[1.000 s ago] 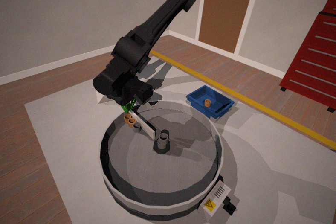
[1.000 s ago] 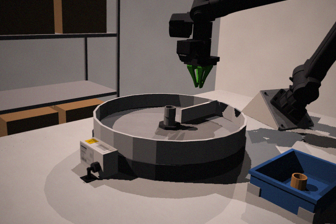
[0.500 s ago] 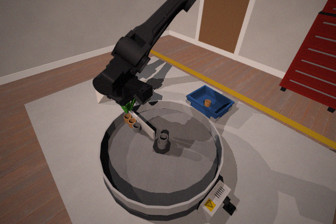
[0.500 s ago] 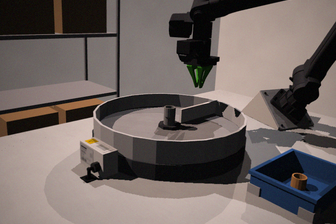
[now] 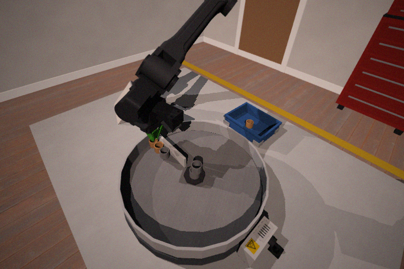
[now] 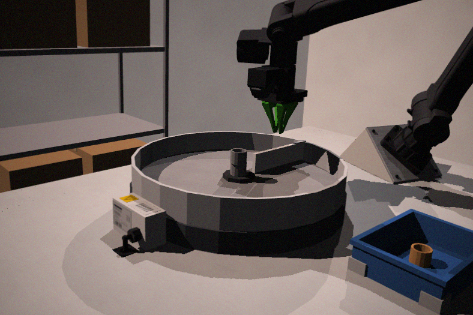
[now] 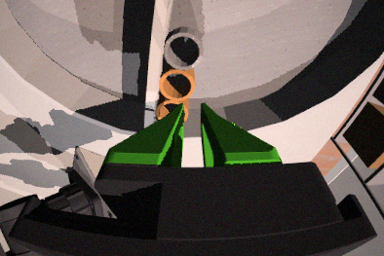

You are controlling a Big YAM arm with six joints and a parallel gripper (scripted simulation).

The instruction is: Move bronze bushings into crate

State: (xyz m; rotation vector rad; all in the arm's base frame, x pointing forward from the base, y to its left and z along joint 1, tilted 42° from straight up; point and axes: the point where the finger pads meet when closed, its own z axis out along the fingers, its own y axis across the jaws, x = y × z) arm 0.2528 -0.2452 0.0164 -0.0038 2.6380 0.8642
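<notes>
Green-fingered and nearly closed, the gripper (image 5: 156, 138) (image 6: 278, 132) (image 7: 192, 110) is keeping only a narrow gap between its tips and holding nothing. In the top view, it is hanging over the edge of the turntable (image 5: 196, 254) (image 6: 244, 213) (image 7: 273, 26), beside a short row of upright bushings. Two are bronze — an outer bronze bushing (image 5: 150, 144) (image 7: 159, 112) and an inner bronze bushing (image 5: 159, 151) (image 7: 162, 86) — and the third, a grey bushing (image 5: 164, 157) (image 7: 168, 51), is standing nearest the centre. A pale divider (image 5: 173, 151) (image 6: 281, 154) (image 7: 152, 55) is running alongside them toward the grey central post (image 5: 196, 171) (image 6: 238, 164). Away to the side, the blue crate (image 5: 240, 130) (image 6: 397, 273) is holding one bronze bushing (image 5: 249, 126) (image 6: 420, 258).

In the exterior view, the fingers are pointing down and hovering above the turntable's far rim, clear of it. The near wall and divider are hiding the row, while the crated bushing is standing upright on the crate floor. A pale box (image 5: 261, 236) (image 6: 154, 227) with a yellow warning label is sitting against the turntable's outer side.

In the wrist view, the row is stretching outward from just beyond the fingertips. One finger is partly covering the outer bronze bushing; the inner bronze bushing is showing its whole open top — the grey one too.
</notes>
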